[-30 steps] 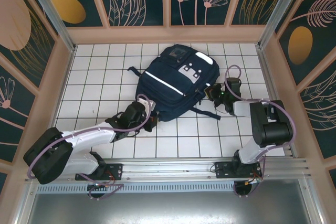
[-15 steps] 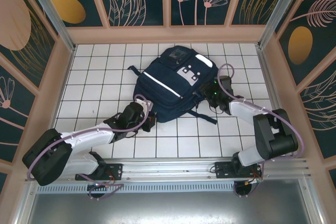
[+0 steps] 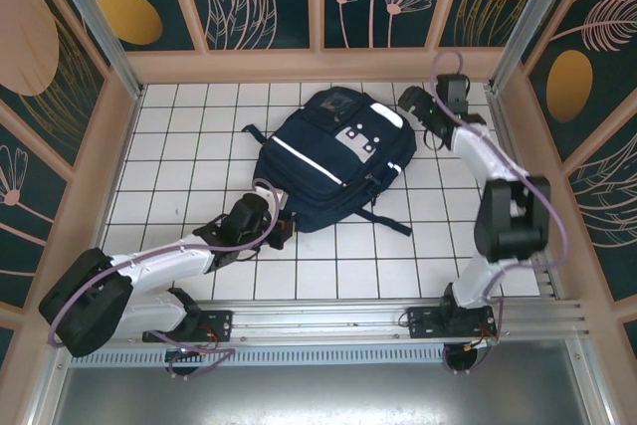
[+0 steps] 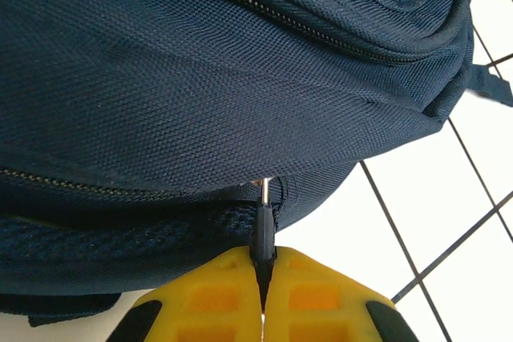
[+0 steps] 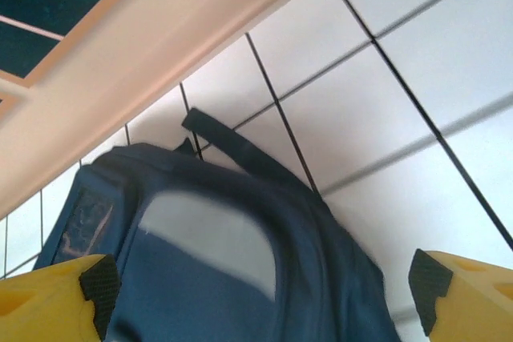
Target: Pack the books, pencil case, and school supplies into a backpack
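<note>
The navy backpack (image 3: pixel 333 161) lies flat in the middle of the white tiled table, its white stripes and grey patch (image 3: pixel 358 136) facing up. At its near left corner my left gripper (image 3: pixel 282 229) is shut on a dark zipper pull (image 4: pixel 262 230), pinched between the yellow fingers (image 4: pixel 321 294) below the backpack's (image 4: pixel 200 78) seam. My right gripper (image 3: pixel 423 121) hangs open beside the backpack's far right corner, above the table, with nothing between its fingers. Past its jaws I see the backpack (image 5: pixel 240 278) and a white stripe (image 5: pixel 212 238). No books, pencil case or school supplies are in view.
A dark strap (image 3: pixel 386 216) trails from the backpack's near right side, and another strap (image 5: pixel 232 146) lies at its far end. The wooden back wall (image 3: pixel 318 65) and the right wall (image 3: pixel 523 146) stand close to the right arm. Bare tiles (image 3: pixel 428 236) lie near right.
The right gripper has opened and swung from the backpack's near right side to its far right corner. The left gripper has kept its hold and barely moved.
</note>
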Available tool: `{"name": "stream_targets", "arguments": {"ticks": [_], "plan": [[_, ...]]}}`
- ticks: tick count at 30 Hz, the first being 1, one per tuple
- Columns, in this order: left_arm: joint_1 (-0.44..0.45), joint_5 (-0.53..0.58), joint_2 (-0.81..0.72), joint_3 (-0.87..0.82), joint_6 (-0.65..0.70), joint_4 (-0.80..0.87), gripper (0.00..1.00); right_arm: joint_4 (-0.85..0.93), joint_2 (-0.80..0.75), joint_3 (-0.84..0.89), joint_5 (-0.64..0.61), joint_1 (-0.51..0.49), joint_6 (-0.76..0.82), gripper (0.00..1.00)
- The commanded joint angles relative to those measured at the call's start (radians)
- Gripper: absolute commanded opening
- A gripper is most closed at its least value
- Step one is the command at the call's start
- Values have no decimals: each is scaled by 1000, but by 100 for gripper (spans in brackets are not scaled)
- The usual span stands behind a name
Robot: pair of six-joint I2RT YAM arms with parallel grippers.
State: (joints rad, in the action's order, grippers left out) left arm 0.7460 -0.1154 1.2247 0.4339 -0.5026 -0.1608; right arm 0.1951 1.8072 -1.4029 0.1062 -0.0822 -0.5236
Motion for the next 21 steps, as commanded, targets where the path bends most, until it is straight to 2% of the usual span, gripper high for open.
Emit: {"name": "stream_targets", "arguments": {"ticks": [1,6,9,10,14,16,18,21], "plan": [[-5,4,-22,-13,-13,-22,0,135,197,-195,254,25,113,91],[-5,6,-26,-12,-8,-13,0,223,437,-461,507,49,204,88],[-7,10,-30,-7,-3,-4,0,280,528,-538,590,54,224,80],[-7,12,-31,-3,-3,-1,0,276,532,-523,598,54,219,74],[-11,19,-32,13,-9,15,0,100,417,-289,563,55,140,56],[-13,25,-36,16,-13,21,0,-1,337,-145,523,62,91,50],[-17,29,-37,14,-16,21,0,-98,258,-6,482,68,37,38],[-25,26,-28,12,-19,21,0,-226,134,201,426,78,-55,29]]}}
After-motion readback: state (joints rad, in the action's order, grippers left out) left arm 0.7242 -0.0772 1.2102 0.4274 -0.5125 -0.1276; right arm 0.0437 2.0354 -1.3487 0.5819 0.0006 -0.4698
